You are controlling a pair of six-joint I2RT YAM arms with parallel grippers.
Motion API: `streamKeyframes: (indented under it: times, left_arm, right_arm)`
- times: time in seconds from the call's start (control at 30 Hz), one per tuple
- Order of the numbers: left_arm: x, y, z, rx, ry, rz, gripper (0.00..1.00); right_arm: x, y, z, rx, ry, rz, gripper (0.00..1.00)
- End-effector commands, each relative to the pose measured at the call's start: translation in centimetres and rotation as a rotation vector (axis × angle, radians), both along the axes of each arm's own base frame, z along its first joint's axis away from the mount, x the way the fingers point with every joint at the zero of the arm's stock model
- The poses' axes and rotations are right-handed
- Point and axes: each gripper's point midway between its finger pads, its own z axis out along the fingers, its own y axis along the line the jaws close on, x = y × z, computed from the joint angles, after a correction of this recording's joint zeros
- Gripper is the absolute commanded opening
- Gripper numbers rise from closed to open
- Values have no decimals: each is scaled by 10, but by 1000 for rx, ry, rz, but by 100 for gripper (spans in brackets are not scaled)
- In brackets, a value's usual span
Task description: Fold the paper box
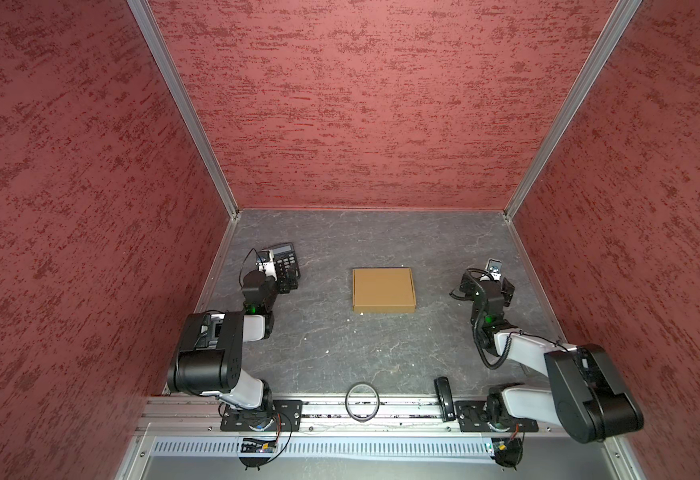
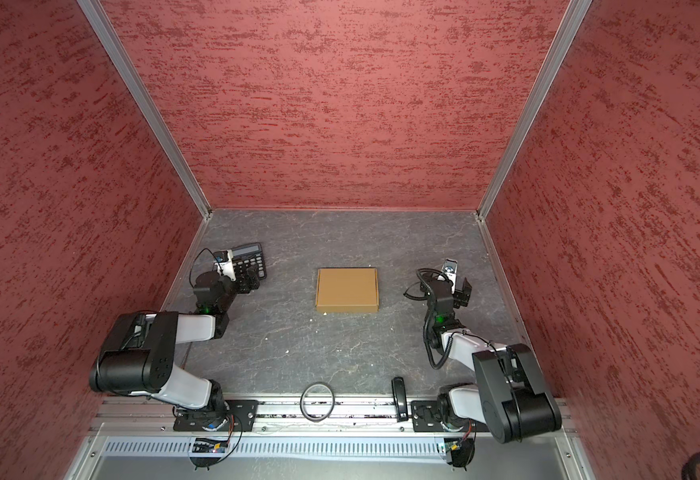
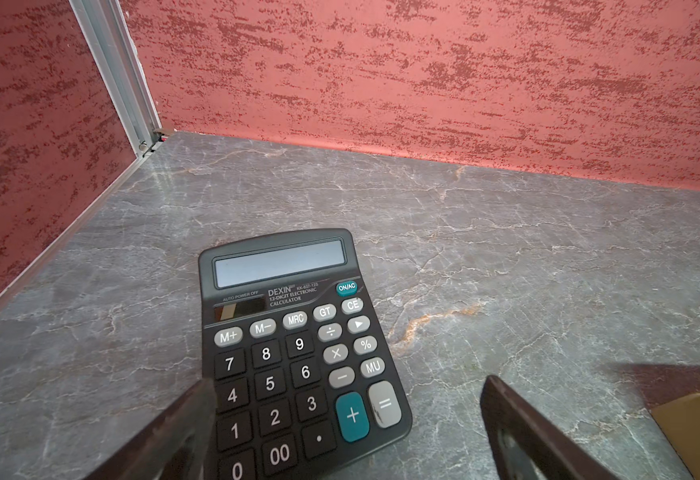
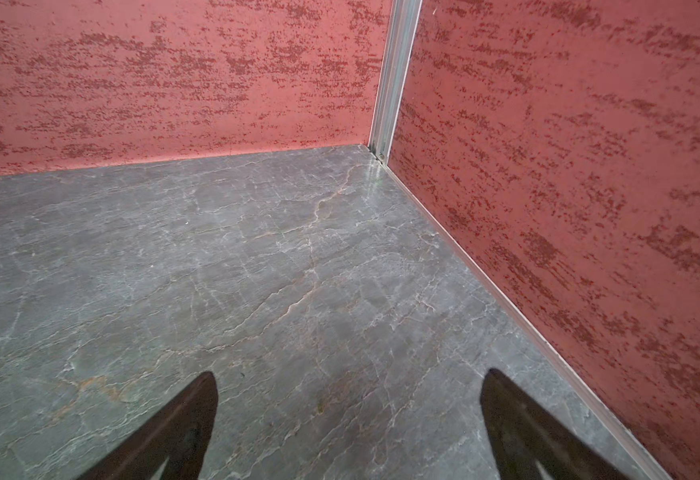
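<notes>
The paper box (image 1: 383, 289) lies flat near the middle of the table (image 1: 340, 357). In both top views it looks like a closed, shallow, squarish carton with the lid down. It sits between the two arms and stands well apart from both of them.

The left tool (image 1: 288, 284) is to the left of the box, above the near end of a black calculator (image 1: 284, 257). In the left wrist view its two fingers (image 3: 190, 415) stand wide apart. One is over the edge of the calculator by the keys 4 and 1, the other is over bare table. I cannot tell if a finger touches the calculator, but nothing is gripped. One corner of the box shows in this view too, near the other finger but apart from it.

The right tool (image 1: 504, 289) is to the right of the box, near the side wall (image 1: 631, 249). In the right wrist view its fingers are spread wide as well, with only bare table between them, and it holds nothing.
</notes>
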Motion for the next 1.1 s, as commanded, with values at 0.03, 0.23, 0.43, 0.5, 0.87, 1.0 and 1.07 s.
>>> streamKeyframes:
  times: [0.03,0.23,0.43,0.5,0.87,1.0,1.07]
  left_arm:
    - [0,-2,3,10,-23,-10,100]
    - [0,-2,4,11,-24,-11,100]
    - [0,-3,3,10,-24,-11,99]
    - [0,-3,3,11,-23,-12,100]
    - [0,-2,4,10,-25,-10,100]
    - [0,-2,4,10,-26,-10,100]
    - [0,-2,4,10,-25,-9,100]
  right_arm:
    - [15,-2,21,18,-90,12,99]
    - [17,-13,27,25,-141,-4,99]
    - [18,-14,33,32,-207,22,99]
    - [17,-12,33,28,-233,40,99]
    - [30,-13,20,36,-188,44,99]
    - [33,-13,17,50,-175,61,99]
    - [32,-14,17,54,-181,63,99]
